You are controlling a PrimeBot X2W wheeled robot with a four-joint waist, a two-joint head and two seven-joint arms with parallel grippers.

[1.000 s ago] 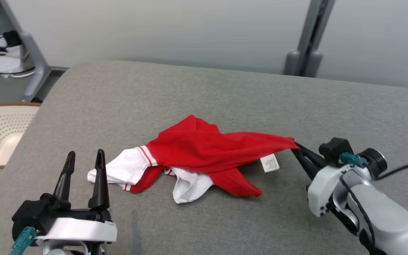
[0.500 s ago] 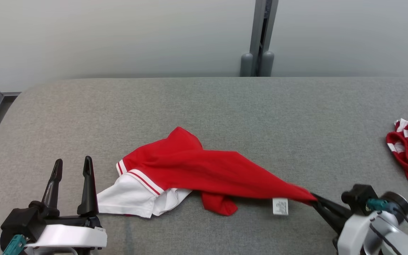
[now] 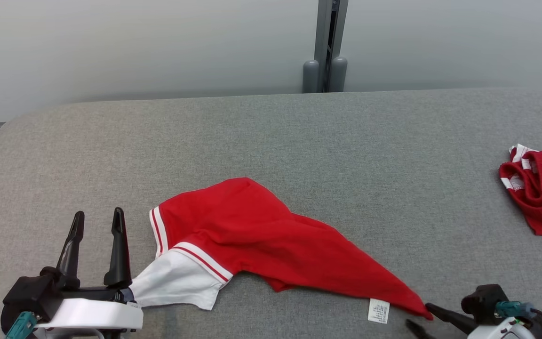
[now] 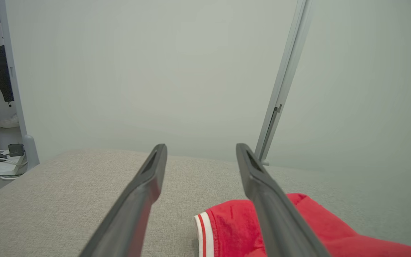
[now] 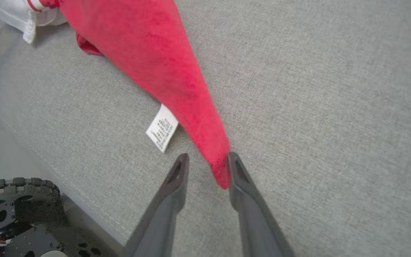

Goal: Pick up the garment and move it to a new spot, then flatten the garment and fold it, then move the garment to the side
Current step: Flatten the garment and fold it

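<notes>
So, right gripper (image 5: 208, 155) parted, red shirt (image 3: 261, 230) corner lying between its fingers, left gripper (image 3: 99, 213) wide open, empty.

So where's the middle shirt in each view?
Head: shirt low centre, its tip at the open right tool.
Left wrist: shirt bottom right, behind the left tool.
Right wrist: shirt from upper left down to the fingertips.
Shared landmark: its striped trim.
</notes>
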